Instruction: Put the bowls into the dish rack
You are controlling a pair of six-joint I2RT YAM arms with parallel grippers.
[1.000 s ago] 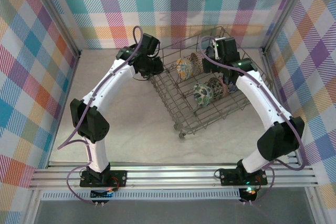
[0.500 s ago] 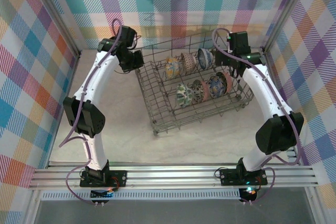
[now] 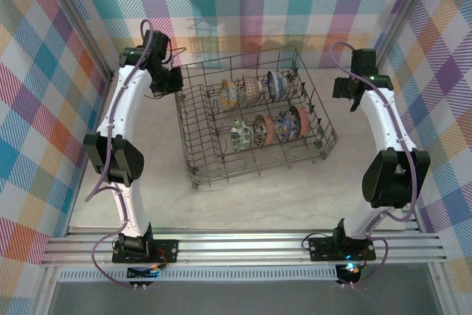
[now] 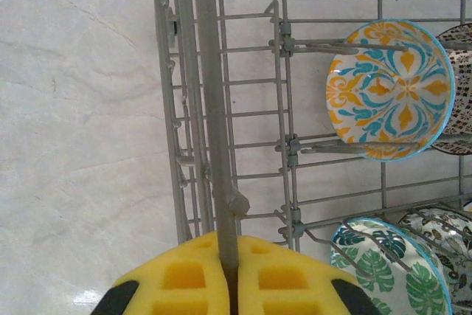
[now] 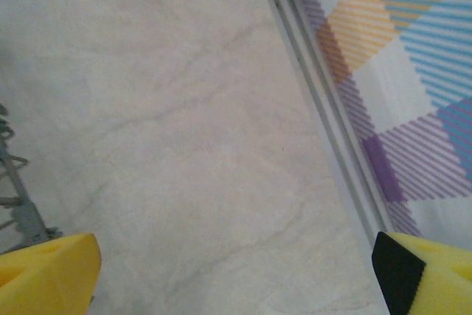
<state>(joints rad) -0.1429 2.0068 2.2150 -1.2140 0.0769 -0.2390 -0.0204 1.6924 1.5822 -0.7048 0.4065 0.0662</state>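
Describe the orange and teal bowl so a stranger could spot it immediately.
Find the grey wire dish rack in the middle of the table. Its bowls stand on edge in two rows; take the leftmost bowl of the far row. Only it has orange scrolls with teal on white; its near-row neighbour shows green leaves.

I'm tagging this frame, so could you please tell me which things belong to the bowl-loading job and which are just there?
Job: rack; bowls standing in it; left gripper, shut on its rim wire; right gripper, open.
Just there: table; plaid walls; metal rail.
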